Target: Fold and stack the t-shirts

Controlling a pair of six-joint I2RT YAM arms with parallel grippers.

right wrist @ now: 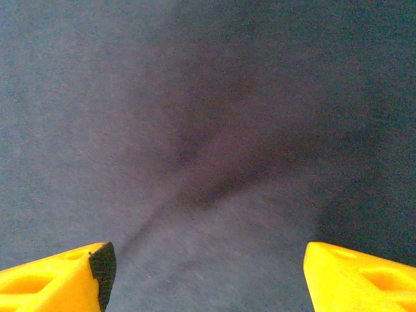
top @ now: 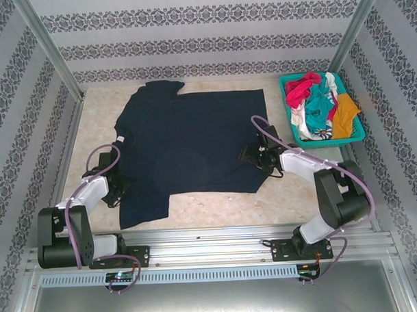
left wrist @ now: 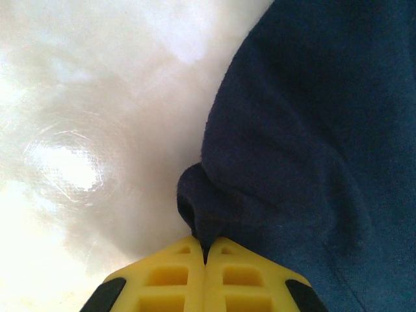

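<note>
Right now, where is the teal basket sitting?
In the top view the teal basket sits at the far right corner of the table, right of the spread navy t-shirt, with crumpled shirts inside.

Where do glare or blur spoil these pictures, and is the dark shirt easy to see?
Left wrist: strong glare whitens the table; the left gripper, shut on the navy t-shirt, looks fairly sharp. Right wrist: dim and low in contrast, the cloth soft under the open right gripper. Top external: even light, shirt clear.
</note>
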